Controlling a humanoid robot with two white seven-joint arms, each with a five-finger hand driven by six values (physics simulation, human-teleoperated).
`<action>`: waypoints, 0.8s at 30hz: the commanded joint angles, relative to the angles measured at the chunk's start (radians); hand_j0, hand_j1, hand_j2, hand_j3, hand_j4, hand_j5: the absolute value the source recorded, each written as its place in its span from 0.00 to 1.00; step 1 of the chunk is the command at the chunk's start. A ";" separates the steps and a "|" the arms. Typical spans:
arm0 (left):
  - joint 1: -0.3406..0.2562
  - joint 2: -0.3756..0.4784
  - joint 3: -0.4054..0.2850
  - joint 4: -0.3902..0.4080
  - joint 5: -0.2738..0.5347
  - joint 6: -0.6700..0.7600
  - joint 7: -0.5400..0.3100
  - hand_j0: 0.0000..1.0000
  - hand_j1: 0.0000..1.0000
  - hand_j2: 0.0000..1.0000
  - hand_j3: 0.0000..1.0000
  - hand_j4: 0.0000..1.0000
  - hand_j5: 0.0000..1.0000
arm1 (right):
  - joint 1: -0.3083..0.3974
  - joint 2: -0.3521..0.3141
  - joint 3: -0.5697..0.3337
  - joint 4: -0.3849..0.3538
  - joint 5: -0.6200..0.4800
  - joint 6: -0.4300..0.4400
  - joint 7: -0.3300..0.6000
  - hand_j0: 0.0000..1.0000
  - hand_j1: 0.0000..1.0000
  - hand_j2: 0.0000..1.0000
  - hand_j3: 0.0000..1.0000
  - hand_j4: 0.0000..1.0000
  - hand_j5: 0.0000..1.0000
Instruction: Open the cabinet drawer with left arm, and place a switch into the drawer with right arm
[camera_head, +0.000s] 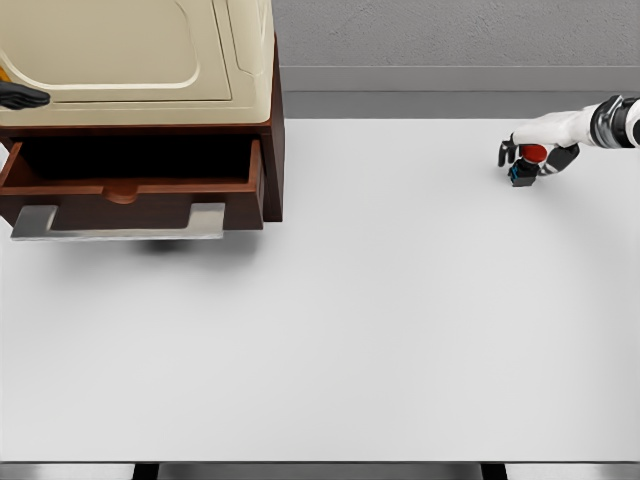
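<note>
- Nearest you, at ten o'clock, the drawer (130, 185) stands pulled out, silver handle (118, 222) forward.
- Your right hand (535, 155), at two o'clock, is curled around the switch (527, 165): small, red on top, blue-black base.
- Left hand (20, 95): only dark tips show; grip unclear.

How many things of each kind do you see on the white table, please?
Cabinet, drawer pulled open: 1
Switch, red and blue, held in the right hand: 1
Total: 2
</note>
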 joint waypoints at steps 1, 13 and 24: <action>0.000 0.002 0.006 0.000 0.006 0.002 0.000 1.00 1.00 1.00 1.00 1.00 1.00 | 0.000 0.000 -0.005 -0.001 -0.004 0.002 0.000 0.55 0.55 0.55 0.55 0.55 0.55; 0.000 0.033 0.017 0.002 0.002 -0.001 0.000 1.00 1.00 1.00 1.00 1.00 1.00 | -0.002 0.001 -0.016 -0.012 -0.017 0.002 0.000 0.41 0.41 0.41 0.41 0.41 0.41; 0.000 0.034 0.025 0.002 0.002 -0.001 0.000 1.00 1.00 1.00 1.00 1.00 1.00 | -0.020 0.030 -0.057 -0.061 -0.017 0.002 0.000 0.40 0.40 0.40 0.40 0.40 0.40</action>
